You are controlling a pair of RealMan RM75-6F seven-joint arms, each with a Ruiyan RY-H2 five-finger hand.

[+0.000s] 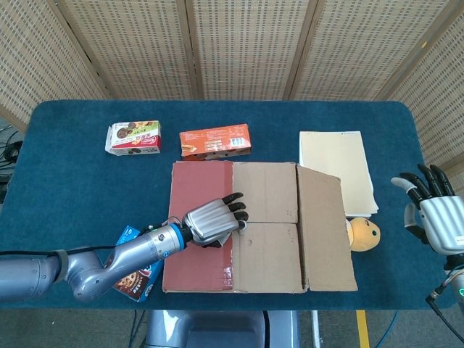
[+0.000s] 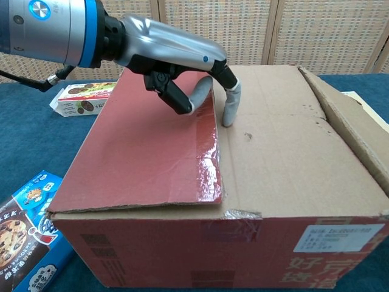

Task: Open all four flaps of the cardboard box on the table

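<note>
A blue-covered table (image 1: pixel 72 167) stands before woven wicker screen panels (image 1: pixel 246 47) framed in pale wood.

Left hand (image 1: pixel 212 221) on cardboard box (image 1: pixel 268 246) top; right hand (image 1: pixel 435 217) well right of box, over table (image 1: pixel 72 167)

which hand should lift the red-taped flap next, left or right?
Left. The left hand is already on the cardboard box, fingertips at the red-taped flap's edge. The right hand hovers off to the right of the box.

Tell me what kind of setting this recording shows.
Probably an indoor lab or demo workspace: a blue-covered table holding a cardboard box and snack boxes, backed by woven folding screens.
</note>
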